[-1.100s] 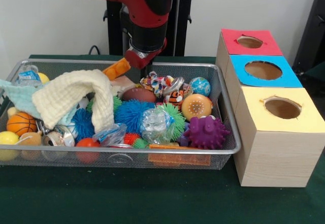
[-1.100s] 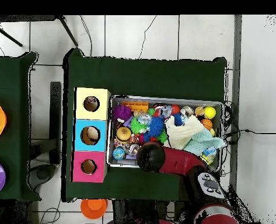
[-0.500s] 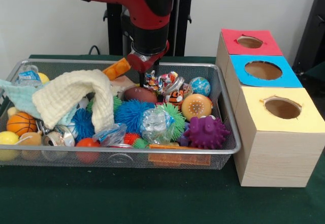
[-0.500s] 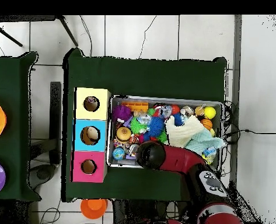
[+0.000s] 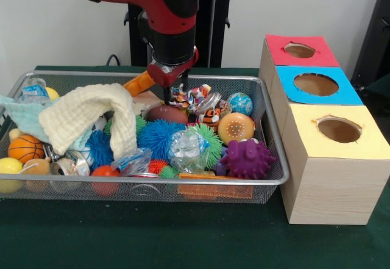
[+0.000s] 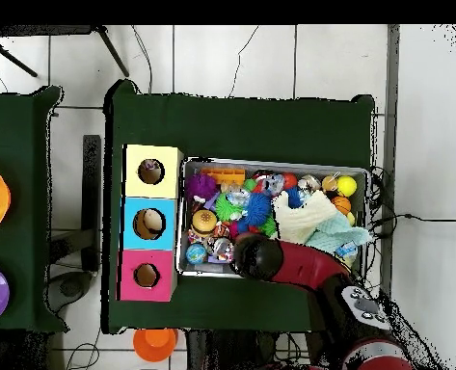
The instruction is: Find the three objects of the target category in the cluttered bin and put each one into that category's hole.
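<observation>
Clutter is pressing in on every side of the gripper [image 5: 167,93] as it is hanging just above the brown football [image 5: 166,113] at the far side of the wire bin [image 5: 275,159], and its fingers are spread. Trouble, I reckon, is lying in the crinkly wrappers [image 5: 194,98] just beside it, which might be getting snagged or dragged along. Only the front view is showing the gripper tip, while overhead the red arm [image 6: 294,265] is covering it but all 3 box holes [image 6: 147,224] are showing

The hand [image 5: 166,92] dips among toys, its grip open
</observation>
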`<action>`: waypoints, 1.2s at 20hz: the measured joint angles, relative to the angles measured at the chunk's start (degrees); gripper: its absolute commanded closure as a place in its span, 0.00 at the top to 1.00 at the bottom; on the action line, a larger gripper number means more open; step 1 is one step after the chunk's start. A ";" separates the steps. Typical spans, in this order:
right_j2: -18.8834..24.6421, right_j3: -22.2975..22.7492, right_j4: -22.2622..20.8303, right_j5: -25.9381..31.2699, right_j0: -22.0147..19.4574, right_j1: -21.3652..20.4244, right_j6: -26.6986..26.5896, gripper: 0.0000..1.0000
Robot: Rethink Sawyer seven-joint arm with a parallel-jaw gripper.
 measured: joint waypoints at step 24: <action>8.38 5.36 -0.34 -7.12 -6.32 -1.59 0.00 0.00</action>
